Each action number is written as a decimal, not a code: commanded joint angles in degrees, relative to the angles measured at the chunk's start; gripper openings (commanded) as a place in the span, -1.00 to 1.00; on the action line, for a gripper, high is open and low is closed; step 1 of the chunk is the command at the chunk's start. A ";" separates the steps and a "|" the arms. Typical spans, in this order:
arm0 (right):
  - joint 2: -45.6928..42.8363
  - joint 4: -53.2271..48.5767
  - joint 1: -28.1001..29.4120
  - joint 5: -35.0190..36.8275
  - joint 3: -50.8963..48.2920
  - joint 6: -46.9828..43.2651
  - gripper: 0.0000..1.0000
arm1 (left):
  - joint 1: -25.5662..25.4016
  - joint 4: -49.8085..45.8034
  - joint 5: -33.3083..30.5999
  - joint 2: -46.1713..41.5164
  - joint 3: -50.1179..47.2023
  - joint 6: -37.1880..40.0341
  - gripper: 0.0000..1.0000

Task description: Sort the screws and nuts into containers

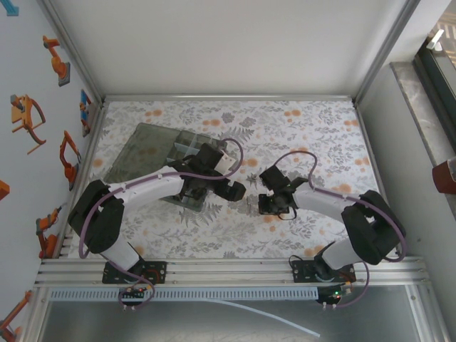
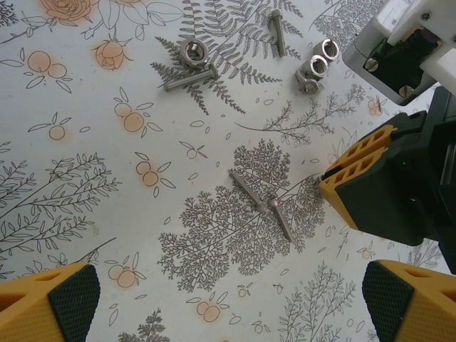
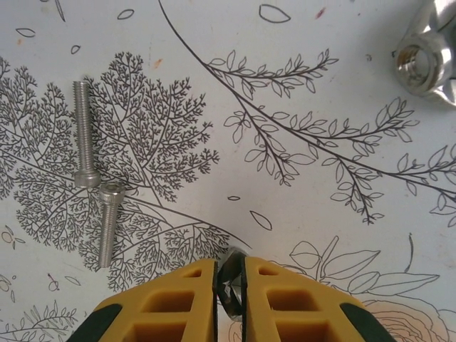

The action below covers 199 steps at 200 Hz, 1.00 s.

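— Right gripper (image 3: 229, 269)?
— Clamped nearly shut on what looks like a silvery nut (image 3: 231, 288), pinched edge-on at the very tips.
— Left gripper (image 2: 228, 296)?
— Spread wide, holding nothing.
— Advice?
— Lift straight and slowly; thin grip, could slip. Avoid the screws (image 3: 84, 128) just left of the fingers. Then carry to the containers (image 1: 153, 146), beyond the left fingers.

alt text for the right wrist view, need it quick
The right pincer is shut on a small shiny metal part at the bottom edge. Two silvery screws lie at left on floral cloth, a nut top right.
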 commanded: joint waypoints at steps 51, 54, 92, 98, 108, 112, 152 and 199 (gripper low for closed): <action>3.17 -1.90 -0.44 -0.21 10.00 -5.77 -0.79 | 1.12 -2.24 -7.89 -5.83 -1.83 -0.69 0.95; 3.35 -1.56 -0.43 -0.51 10.43 -6.18 -0.79 | 1.34 -2.35 -8.44 -6.30 -2.04 -1.07 0.94; 10.09 3.69 -0.52 -7.44 20.40 -9.70 -0.78 | 5.36 -4.99 -13.61 -14.52 -6.68 -4.40 0.95; 11.80 4.68 -0.51 -9.23 22.48 -9.77 -0.79 | 5.92 -6.13 -14.78 -15.69 -7.53 -4.73 0.95; 15.04 6.27 -0.47 -12.67 26.16 -9.77 -0.79 | 6.98 -7.95 -16.68 -17.66 -8.78 -5.76 0.95; 16.35 6.75 -0.43 -13.77 27.79 -9.75 -0.79 | 7.34 -8.61 -17.58 -18.43 -9.28 -6.37 0.95; 26.91 6.56 1.59 -19.39 43.60 -11.11 -0.79 | 11.60 -14.03 -25.44 -29.03 -13.92 -12.82 0.95; 37.54 9.37 5.11 -24.06 57.05 -8.34 -0.79 | 18.96 -19.94 -23.76 -40.38 -16.27 -17.62 0.95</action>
